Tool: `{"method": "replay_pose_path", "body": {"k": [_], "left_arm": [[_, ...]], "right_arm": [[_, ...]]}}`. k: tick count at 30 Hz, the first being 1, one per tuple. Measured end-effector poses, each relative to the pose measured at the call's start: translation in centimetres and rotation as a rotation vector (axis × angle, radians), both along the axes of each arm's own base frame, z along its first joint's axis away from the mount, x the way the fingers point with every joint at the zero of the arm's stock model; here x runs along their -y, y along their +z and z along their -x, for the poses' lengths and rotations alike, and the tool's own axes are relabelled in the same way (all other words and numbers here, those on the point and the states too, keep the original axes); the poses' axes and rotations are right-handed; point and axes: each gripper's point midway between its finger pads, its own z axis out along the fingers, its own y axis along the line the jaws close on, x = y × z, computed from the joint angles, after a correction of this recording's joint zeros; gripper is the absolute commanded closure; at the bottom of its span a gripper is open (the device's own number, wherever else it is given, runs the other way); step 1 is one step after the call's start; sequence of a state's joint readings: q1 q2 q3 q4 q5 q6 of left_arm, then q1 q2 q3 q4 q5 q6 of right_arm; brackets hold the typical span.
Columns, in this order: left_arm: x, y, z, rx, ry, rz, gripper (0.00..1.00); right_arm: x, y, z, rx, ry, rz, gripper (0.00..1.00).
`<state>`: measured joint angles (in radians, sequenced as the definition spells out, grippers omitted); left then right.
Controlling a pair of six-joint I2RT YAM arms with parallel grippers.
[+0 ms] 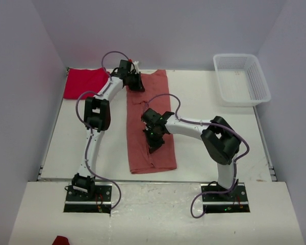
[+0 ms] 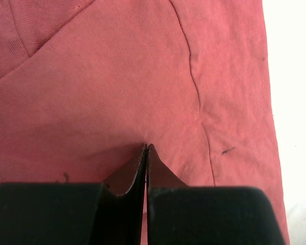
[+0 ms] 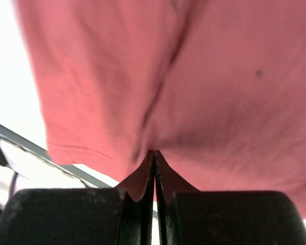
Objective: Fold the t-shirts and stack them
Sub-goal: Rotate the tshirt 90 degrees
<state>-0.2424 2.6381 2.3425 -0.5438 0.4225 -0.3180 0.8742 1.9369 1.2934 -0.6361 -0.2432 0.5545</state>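
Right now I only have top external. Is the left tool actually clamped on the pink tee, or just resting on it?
Observer: Not clamped. The left wrist view shows the left tool shut, with the salmon-pink tee lying flat under its tips.
Operator: And the right tool?
Observer: Not clamped either. The right wrist view shows the right tool shut, with a crease of the tee running up from its tips.
Operator: Is the left tool on a seam?
Observer: No. A stitched seam runs down the cloth to the right of the tips, clear of them.
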Motion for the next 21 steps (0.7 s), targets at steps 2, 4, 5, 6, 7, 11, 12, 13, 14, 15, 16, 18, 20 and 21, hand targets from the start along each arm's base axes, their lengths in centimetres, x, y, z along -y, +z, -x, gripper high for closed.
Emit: {"method": "replay_pose_path", "body": {"k": [2,4,5,6,7,11,12,13,14,15,16,18,20,21], "left_arm": [[0.0,0.5,0.0,0.003,0.000,0.001,1.00],[0.0,1.3,0.1,0.008,-0.001,0.002,1.00],[0.0,1.9,0.0,0.016,0.000,0.004,1.00],[0.0,2.7,0.0,0.026,0.000,0.006,1.00],[0.0,3.6,0.1,0.034,0.000,0.008,0.99],[-0.2,9.7,0.3,0.115,0.006,0.023,0.92],[-0.4,11.2,0.5,0.134,0.013,0.021,0.90],[-0.8,12.9,0.7,0.155,0.028,0.011,0.89],[-1.1,14.2,0.8,0.174,0.041,0.001,0.89],[-1.6,15.3,1.1,0.186,0.057,-0.018,0.88],[-2.0,16.2,1.5,0.195,0.071,-0.038,0.87],[-3.1,16.6,2.2,0.197,0.105,-0.097,0.87],[-3.8,15.2,3.5,0.159,0.132,-0.165,0.88],[-4.0,14.1,4.2,0.131,0.139,-0.199,0.88]], "right_arm": [[-0.9,1.2,-1.2,0.037,0.002,-0.014,1.00],[-1.9,2.9,-2.4,0.082,0.008,-0.038,1.00],[-2.4,3.9,-3.1,0.109,0.009,-0.049,1.00],[-2.8,4.7,-3.7,0.131,0.011,-0.059,1.00],[-2.9,5.5,-4.2,0.158,0.010,-0.061,1.00],[-1.8,8.6,-5.3,0.245,-0.001,-0.048,0.76],[-1.3,8.9,-5.3,0.255,0.001,-0.037,0.70],[-0.6,10.0,-5.7,0.275,-0.011,-0.040,0.56],[0.1,10.5,-6.2,0.286,-0.028,-0.039,0.48],[0.9,11.1,-6.9,0.297,-0.043,-0.040,0.43],[1.7,11.4,-7.8,0.308,-0.066,-0.039,0.37],[3.5,11.6,-9.6,0.320,-0.115,-0.027,0.39],[5.3,11.3,-11.2,0.330,-0.159,-0.001,0.48],[6.0,11.2,-11.8,0.332,-0.171,0.007,0.56]]}}
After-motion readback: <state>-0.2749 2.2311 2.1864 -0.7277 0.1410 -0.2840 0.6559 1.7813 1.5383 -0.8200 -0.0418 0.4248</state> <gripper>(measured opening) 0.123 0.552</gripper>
